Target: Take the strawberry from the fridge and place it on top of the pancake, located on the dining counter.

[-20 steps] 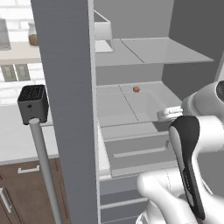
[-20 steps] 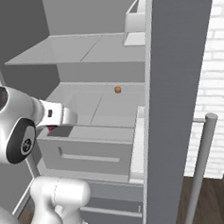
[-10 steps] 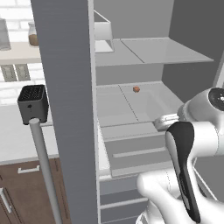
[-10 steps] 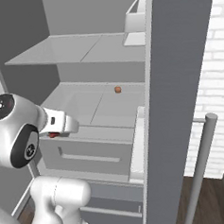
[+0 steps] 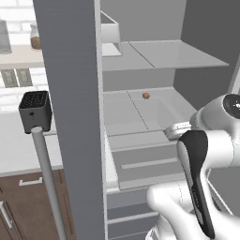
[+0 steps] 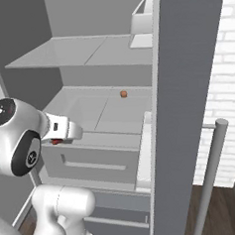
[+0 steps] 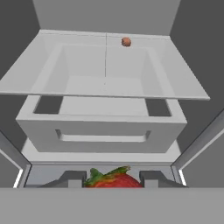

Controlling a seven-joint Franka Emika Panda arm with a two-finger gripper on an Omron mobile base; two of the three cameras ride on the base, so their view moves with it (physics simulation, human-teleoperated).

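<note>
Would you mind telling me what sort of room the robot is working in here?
Most likely a kitchen: an open grey fridge with pale shelves, a black toaster on a white counter over wood cabinets, and jars on a wall shelf.

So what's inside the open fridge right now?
In the fridge: a small brown thing on the middle shelf, a white bin above. Drawer contents are hidden.

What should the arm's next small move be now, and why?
Probably draw the hand straight back out of the fridge. The strawberry sits between the gripper fingers, seemingly gripped, with the hand already near the shelf's front edge.
</note>
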